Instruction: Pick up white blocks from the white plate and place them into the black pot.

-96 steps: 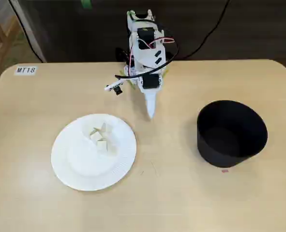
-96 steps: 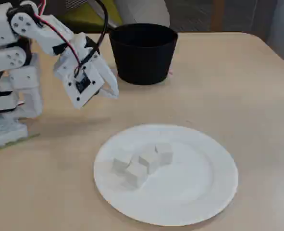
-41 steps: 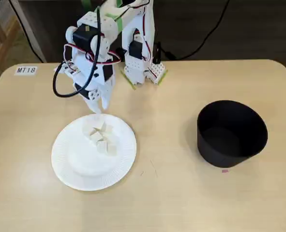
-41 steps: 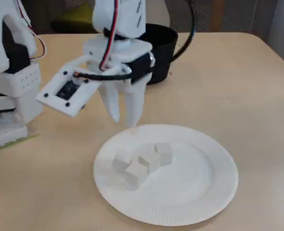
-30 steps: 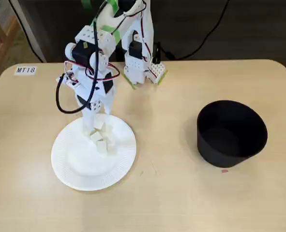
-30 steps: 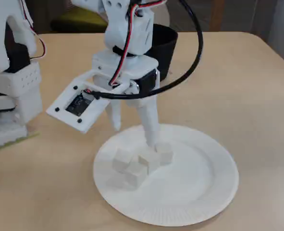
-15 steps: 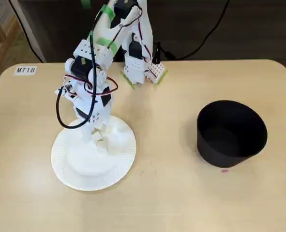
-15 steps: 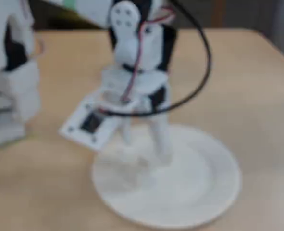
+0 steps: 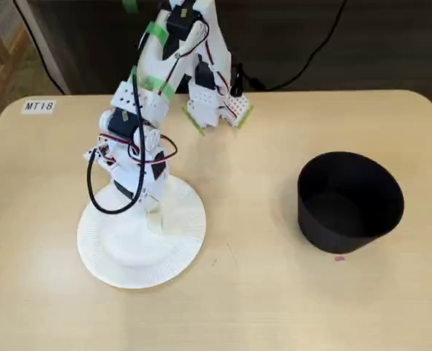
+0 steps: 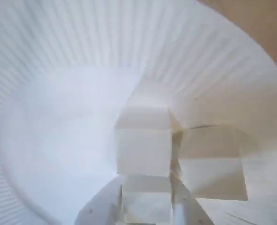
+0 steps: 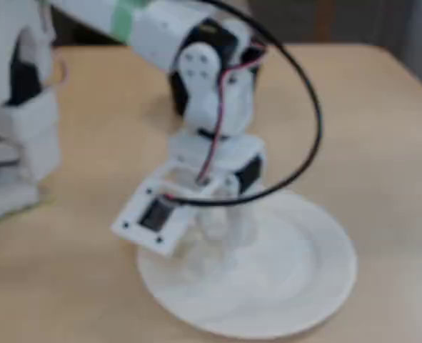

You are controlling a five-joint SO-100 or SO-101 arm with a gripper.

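The white plate [image 9: 120, 256] lies on the table at the left of a fixed view. My gripper [image 9: 148, 208] reaches down onto its far part and hides most of the white blocks. In the wrist view the plate [image 10: 58, 93] fills the frame, with several white blocks [image 10: 145, 147] bunched together. My gripper [image 10: 146, 187] has a finger pressed to each side of the nearest block [image 10: 145, 201], which rests on the plate. The other fixed view is blurred and shows the gripper [image 11: 223, 229] low on the plate [image 11: 303, 271]. The black pot [image 9: 351, 201] stands at the right.
The arm's base [image 9: 216, 110] is mounted at the table's far edge, with black cables trailing behind it. A label reading MT18 [image 9: 39, 106] is stuck at the far left corner. A small pink mark [image 9: 339, 257] sits in front of the pot.
The arm swung from the table's middle over to the plate and came down with open fingers. In the last half second it sank lower and the fingers drew in around a block.
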